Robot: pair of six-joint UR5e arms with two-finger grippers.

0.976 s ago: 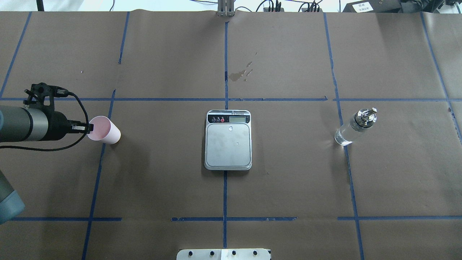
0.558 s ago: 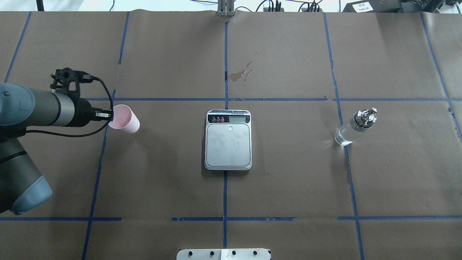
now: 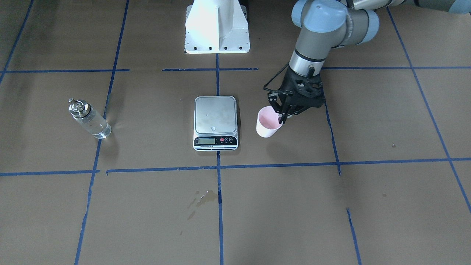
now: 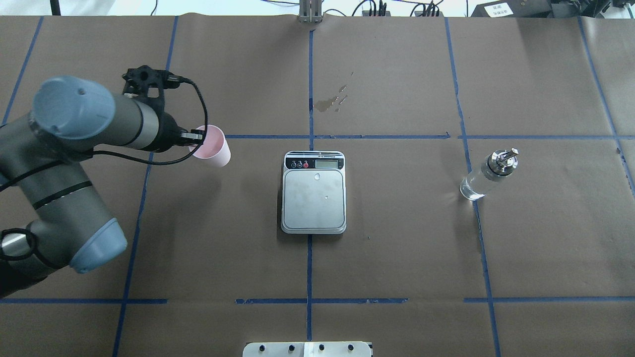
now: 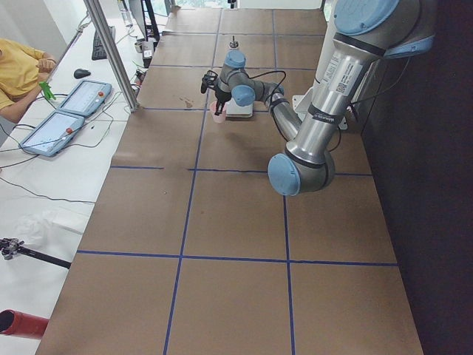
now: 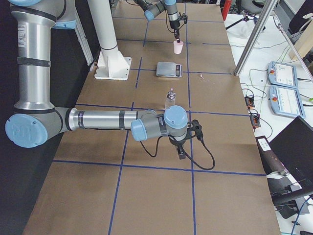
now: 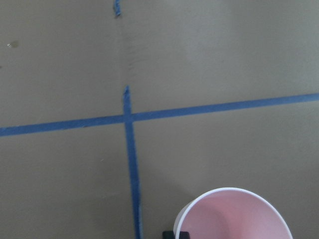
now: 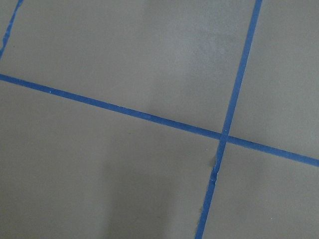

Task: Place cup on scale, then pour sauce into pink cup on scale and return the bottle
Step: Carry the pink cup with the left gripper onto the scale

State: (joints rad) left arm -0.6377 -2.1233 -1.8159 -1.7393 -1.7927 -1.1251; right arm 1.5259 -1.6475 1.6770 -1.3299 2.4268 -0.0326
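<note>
Left claw (image 3: 282, 118) clenched on the rim of the cup (image 3: 268, 127), one finger inside and one outside. Cup upright, mouth up, pink interior showing. In the front view the cup is mid-frame, just right of the scale (image 3: 215, 116) and not on its platform. Bottle (image 3: 89, 122) stands on the worktop (image 3: 331, 206) at frame left, well apart from the scale, with clear sauce (image 3: 96, 129) inside. Right claw (image 6: 181, 155) is high over the worktop, centre frame in the right-side view. Holding nothing. Released or clenched, cannot tell.
</note>
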